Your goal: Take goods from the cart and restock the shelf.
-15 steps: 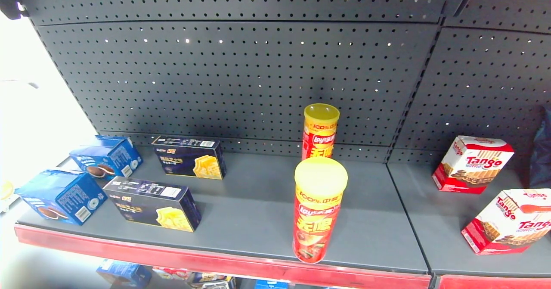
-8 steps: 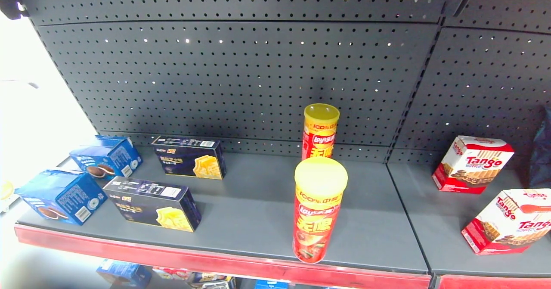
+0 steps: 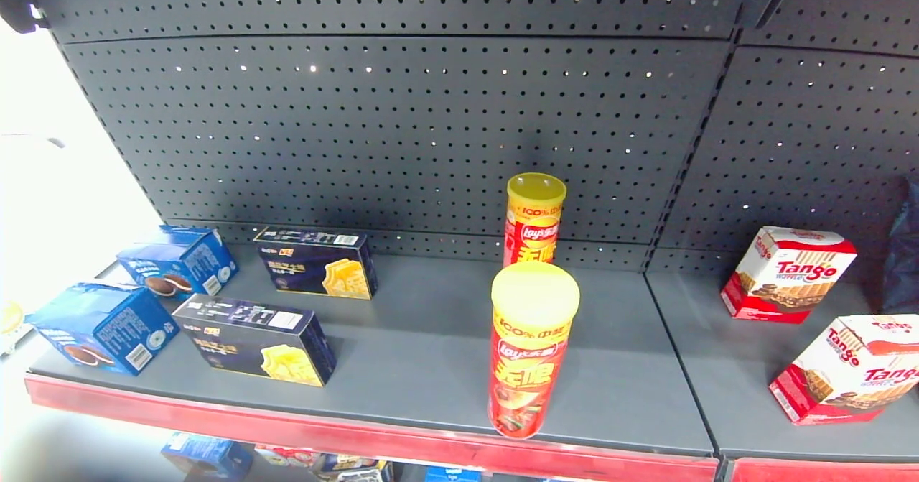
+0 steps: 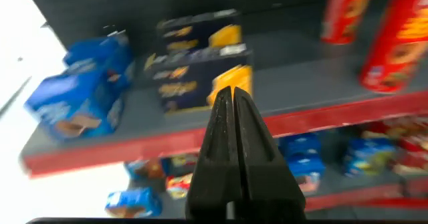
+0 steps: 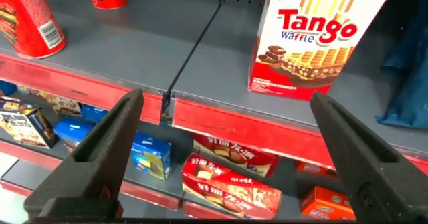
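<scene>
Our left gripper [image 4: 233, 93] has fingers together, our right gripper [image 5: 226, 97] has them wide apart; both hold nothing, so fetching likely comes next

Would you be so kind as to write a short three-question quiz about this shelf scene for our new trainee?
1. How many tall red crisp cans with yellow lids stand on the grey metal shelf? A) one B) two C) three
2. True or false: the left gripper is shut while the right gripper is open.
3. Fill in: seen from the robot, the white-and-red wafer boxes sit on the shelf section to the ____ of the cans.
Key: 1 B; 2 true; 3 right.
</scene>
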Available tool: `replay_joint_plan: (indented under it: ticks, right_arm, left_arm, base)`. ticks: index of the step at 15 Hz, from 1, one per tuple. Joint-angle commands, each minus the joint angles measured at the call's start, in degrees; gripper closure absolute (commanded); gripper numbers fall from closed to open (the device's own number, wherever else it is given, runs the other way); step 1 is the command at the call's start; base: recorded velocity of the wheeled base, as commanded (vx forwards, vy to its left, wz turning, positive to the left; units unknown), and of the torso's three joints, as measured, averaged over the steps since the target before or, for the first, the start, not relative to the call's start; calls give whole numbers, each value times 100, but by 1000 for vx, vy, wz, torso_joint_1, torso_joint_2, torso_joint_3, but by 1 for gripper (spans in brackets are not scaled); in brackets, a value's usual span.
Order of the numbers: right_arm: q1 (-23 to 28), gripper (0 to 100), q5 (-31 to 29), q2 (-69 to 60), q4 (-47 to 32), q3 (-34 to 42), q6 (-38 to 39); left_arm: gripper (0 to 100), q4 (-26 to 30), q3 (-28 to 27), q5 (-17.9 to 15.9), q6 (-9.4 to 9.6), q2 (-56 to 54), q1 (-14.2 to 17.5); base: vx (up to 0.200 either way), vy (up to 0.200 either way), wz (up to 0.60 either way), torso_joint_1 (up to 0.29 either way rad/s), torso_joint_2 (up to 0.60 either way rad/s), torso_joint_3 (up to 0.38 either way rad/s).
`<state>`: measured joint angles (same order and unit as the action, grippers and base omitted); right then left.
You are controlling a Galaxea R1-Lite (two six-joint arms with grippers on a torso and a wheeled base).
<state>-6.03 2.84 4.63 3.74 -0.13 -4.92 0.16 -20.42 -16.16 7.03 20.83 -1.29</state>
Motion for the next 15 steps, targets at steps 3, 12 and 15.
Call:
replay_joint_plan:
  ticks: [3,12,15]
  right_arm:
    - [6,0,-3,38,-5,-4,0]
    - [6,0,-73,38,4,5,-52]
    - [6,0,-82,38,4,5,-140]
  left_arm:
    - [100,-1202,-1131,-1354,211,3647,-1084]
    - [100,-3637,-1069,-1381,9,6468,-1813]
    - [100,-3918,-1061,-1328,0,6838,-1936]
  base:
    - [0,0,0,0,0,0]
    - [0,0,0,0,0,0]
    - [0,0,0,0,0,0]
